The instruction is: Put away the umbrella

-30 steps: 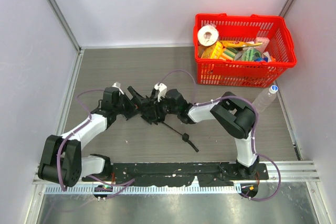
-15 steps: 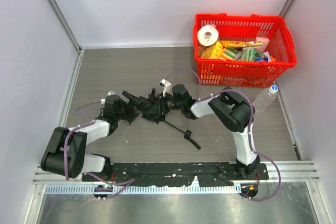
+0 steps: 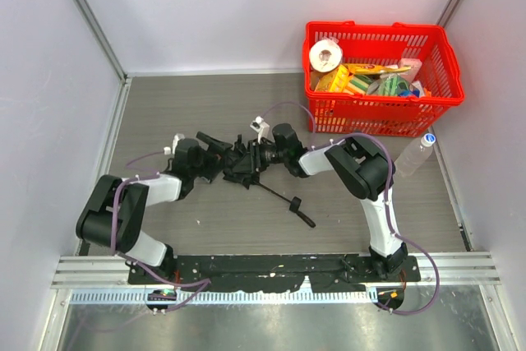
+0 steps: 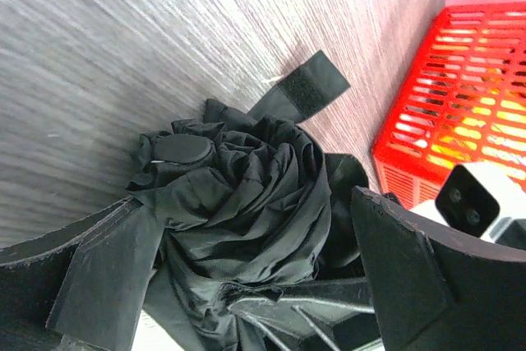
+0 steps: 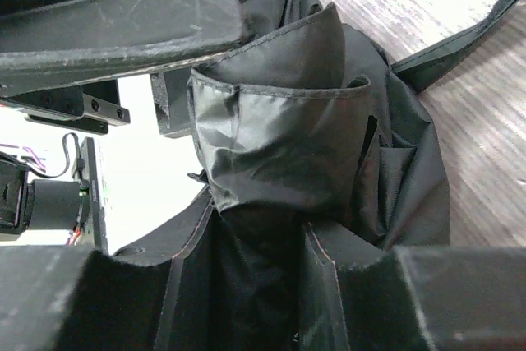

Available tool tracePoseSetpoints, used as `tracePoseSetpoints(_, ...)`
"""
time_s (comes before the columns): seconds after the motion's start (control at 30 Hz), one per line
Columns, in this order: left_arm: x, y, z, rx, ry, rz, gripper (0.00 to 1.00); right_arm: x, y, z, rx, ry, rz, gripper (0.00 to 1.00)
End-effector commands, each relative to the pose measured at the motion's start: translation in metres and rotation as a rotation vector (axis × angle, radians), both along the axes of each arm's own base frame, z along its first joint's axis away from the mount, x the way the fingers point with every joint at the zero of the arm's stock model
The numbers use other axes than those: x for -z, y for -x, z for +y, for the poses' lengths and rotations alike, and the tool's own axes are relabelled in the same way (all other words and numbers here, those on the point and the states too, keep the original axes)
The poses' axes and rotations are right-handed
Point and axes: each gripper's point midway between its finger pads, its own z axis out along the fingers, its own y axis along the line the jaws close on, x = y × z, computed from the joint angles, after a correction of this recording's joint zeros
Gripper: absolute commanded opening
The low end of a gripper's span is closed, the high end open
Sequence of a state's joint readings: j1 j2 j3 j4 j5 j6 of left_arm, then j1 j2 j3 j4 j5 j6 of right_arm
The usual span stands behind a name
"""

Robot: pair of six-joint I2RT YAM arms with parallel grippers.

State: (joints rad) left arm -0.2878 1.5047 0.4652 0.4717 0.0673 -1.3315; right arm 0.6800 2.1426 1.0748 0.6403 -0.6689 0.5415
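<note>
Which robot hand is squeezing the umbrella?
The right hand: its fingers are pinched on the black umbrella. The left hand is spread wide open, with the bundle just sitting between its fingers.

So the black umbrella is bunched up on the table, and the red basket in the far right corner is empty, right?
Not quite: the red basket is not empty. The top external view shows it filled with a white roll, yellow packets and other goods. The rest holds: the umbrella lies bunched up on the table.
</note>
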Motion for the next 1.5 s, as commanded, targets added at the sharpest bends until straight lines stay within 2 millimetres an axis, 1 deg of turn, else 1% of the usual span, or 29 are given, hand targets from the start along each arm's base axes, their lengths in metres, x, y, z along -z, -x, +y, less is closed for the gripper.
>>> tracePoseSetpoints(0.0,0.069,0.047,0.017,-0.028,-0.228,0.379,0.99,0.099,0.046,-0.044,-0.022,0.305,0.239,0.01)
tracePoseSetpoints(0.03,0.073,0.053,0.019,-0.025,-0.273,0.429,0.95,0.098,0.045,-0.043,-0.03,0.306,0.235,0.01)
tracePoseSetpoints(0.07,0.075,0.052,0.02,-0.019,-0.314,0.47,0.91,0.1,0.047,-0.044,-0.034,0.313,0.242,0.01)
tracePoseSetpoints(0.1,0.081,0.059,0.022,-0.004,-0.357,0.514,0.89,0.1,0.045,-0.043,-0.036,0.318,0.232,0.01)
tracePoseSetpoints(0.13,0.08,0.053,0.019,0.014,-0.375,0.523,0.84,0.098,0.045,-0.042,-0.04,0.315,0.228,0.01)
tracePoseSetpoints(0.17,0.082,0.054,0.018,0.036,-0.394,0.538,0.75,0.098,0.044,-0.042,-0.043,0.316,0.221,0.01)
tracePoseSetpoints(0.27,0.087,0.055,0.019,0.045,-0.41,0.545,0.57,0.095,0.043,-0.042,-0.049,0.318,0.212,0.01)
tracePoseSetpoints(0.33,0.087,0.055,0.018,0.061,-0.417,0.533,0.42,0.093,0.04,-0.041,-0.048,0.319,0.204,0.01)
tracePoseSetpoints(0.43,0.089,0.06,0.021,0.086,-0.44,0.543,0.14,0.085,0.035,-0.04,-0.035,0.329,0.17,0.01)
tracePoseSetpoints(0.47,0.09,0.062,0.021,0.096,-0.445,0.553,0.1,0.085,0.032,-0.041,-0.025,0.344,0.161,0.01)
tracePoseSetpoints(0.53,0.092,0.067,0.018,0.128,-0.441,0.572,0.07,0.079,0.024,-0.042,0.001,0.366,0.121,0.09)
tracePoseSetpoints(0.57,0.093,0.069,0.017,0.142,-0.442,0.583,0.0,0.071,0.022,-0.039,0.002,0.363,0.095,0.16)
tracePoseSetpoints(0.6,0.094,0.073,0.018,0.152,-0.45,0.607,0.0,0.07,0.017,-0.041,0.026,0.382,0.066,0.2)
tracePoseSetpoints(0.63,0.094,0.077,0.017,0.166,-0.451,0.62,0.0,0.06,0.016,-0.037,0.026,0.379,0.03,0.25)
tracePoseSetpoints(0.67,0.095,0.08,0.017,0.172,-0.457,0.635,0.0,0.056,0.011,-0.037,0.036,0.396,-0.014,0.27)
tracePoseSetpoints(0.7,0.096,0.084,0.019,0.176,-0.464,0.654,0.0,0.045,0.011,-0.031,0.031,0.392,-0.061,0.33)
tracePoseSetpoints(0.8,0.093,0.092,0.02,0.184,-0.471,0.708,0.0,0.03,0.009,-0.024,0.014,0.422,-0.216,0.42)
tracePoseSetpoints(0.87,0.091,0.097,0.027,0.173,-0.505,0.752,0.0,0.029,0.012,-0.019,-0.008,0.459,-0.297,0.45)
tracePoseSetpoints(0.93,0.088,0.098,0.03,0.177,-0.534,0.782,0.0,0.026,0.022,-0.011,-0.027,0.489,-0.375,0.47)
tracePoseSetpoints(0.97,0.087,0.099,0.032,0.178,-0.545,0.793,0.0,0.025,0.021,-0.01,-0.019,0.505,-0.406,0.48)
tracePoseSetpoints(1.0,0.087,0.099,0.032,0.181,-0.548,0.795,0.0,0.022,0.027,-0.004,-0.033,0.508,-0.437,0.49)
tracePoseSetpoints(1.03,0.087,0.098,0.031,0.182,-0.548,0.799,0.0,0.022,0.025,-0.003,-0.016,0.523,-0.465,0.5)
tracePoseSetpoints(1.07,0.088,0.099,0.031,0.184,-0.548,0.803,0.0,0.02,0.031,0.003,-0.033,0.526,-0.497,0.52)
tracePoseSetpoints(1.1,0.088,0.099,0.03,0.182,-0.547,0.803,0.0,0.019,0.026,0.002,0.007,0.557,-0.53,0.52)
tracePoseSetpoints(1.17,0.088,0.1,0.03,0.183,-0.547,0.811,0.0,0.016,0.023,0.006,0.046,0.612,-0.603,0.53)
tracePoseSetpoints(1.27,0.088,0.101,0.03,0.181,-0.553,0.822,0.0,0.016,0.021,0.008,0.088,0.635,-0.636,0.54)
tracePoseSetpoints(1.33,0.088,0.102,0.029,0.178,-0.552,0.824,0.0,0.022,0.023,0.011,0.084,0.626,-0.612,0.54)
tracePoseSetpoints(1.43,0.088,0.104,0.027,0.18,-0.545,0.825,0.0,0.04,0.03,0.011,0.081,0.628,-0.547,0.54)
tracePoseSetpoints(1.47,0.087,0.104,0.026,0.18,-0.539,0.824,0.0,0.048,0.029,0.005,0.097,0.662,-0.532,0.54)
